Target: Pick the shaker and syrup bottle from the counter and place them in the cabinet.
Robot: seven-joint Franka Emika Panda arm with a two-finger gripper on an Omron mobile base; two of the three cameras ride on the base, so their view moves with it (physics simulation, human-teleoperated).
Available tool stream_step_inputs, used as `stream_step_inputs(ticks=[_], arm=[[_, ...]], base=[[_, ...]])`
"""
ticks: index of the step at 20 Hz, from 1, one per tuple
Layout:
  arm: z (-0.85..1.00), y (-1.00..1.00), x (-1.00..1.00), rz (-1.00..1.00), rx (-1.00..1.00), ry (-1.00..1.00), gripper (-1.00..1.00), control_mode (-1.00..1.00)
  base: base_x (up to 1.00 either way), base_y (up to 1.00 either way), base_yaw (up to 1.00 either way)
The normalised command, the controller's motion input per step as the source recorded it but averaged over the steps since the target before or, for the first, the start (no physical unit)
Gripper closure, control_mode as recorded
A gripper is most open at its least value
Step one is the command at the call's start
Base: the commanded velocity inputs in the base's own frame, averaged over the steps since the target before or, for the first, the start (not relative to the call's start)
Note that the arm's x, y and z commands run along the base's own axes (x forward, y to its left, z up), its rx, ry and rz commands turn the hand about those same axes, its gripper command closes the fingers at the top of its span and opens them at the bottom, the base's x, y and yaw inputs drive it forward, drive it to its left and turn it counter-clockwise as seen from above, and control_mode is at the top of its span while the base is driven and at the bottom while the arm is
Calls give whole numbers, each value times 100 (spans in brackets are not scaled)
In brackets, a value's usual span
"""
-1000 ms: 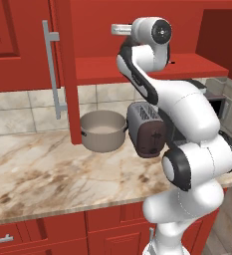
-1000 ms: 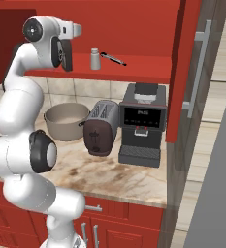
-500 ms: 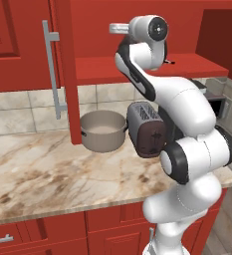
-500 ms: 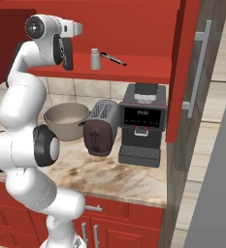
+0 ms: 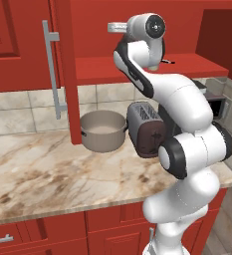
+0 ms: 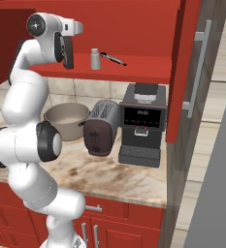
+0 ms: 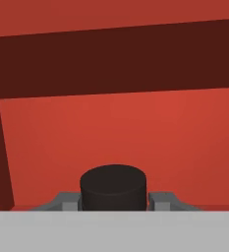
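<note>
The white arm's two-finger gripper [image 7: 115, 199] is raised inside the open red wall cabinet [image 6: 134, 29], its jaws closed on the dark round cap of the dark brown syrup bottle [image 7: 114, 187], which sits between the two grey fingers [image 7: 67, 201] in the hand view, with the red back wall and darker underside of the top of the cabinet beyond it. In the right base view the bottle [image 6: 68, 52] shows as a dark shape hanging under the hand, low over the left part of the shelf; whether it touches the shelf cannot be told. The small pale grey cylindrical shaker [image 6: 95, 59] stands upright on the same shelf, a little to the right of the bottle, with a thin dark pen-like rod [image 6: 113, 59] lying just beside it. Below, on the beige marble-patterned counter [image 5: 48, 174], stand a grey round pot [image 5: 103, 130], a brown-and-grey toaster [image 5: 146, 128] and a black coffee machine [image 6: 142, 123].
</note>
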Motion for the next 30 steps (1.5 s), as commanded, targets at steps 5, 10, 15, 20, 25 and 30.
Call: stream_step_inputs(ticks=[5, 10, 15, 20, 25, 30], arm=[[-16, 9, 15, 0, 0, -2, 100, -100], [-13, 7, 10, 0, 0, -3, 100, -100], [-3, 1, 0, 0, 0, -1, -100, -100], [0, 0, 0, 0, 0, 0, -100, -100], [0, 0, 0, 0, 0, 0, -100, -100], [0, 0, 0, 0, 0, -1, -100, -100]], base=[[0, 0, 0], [0, 0, 0], [0, 0, 0], [0, 0, 0], [0, 0, 0], [0, 0, 0]])
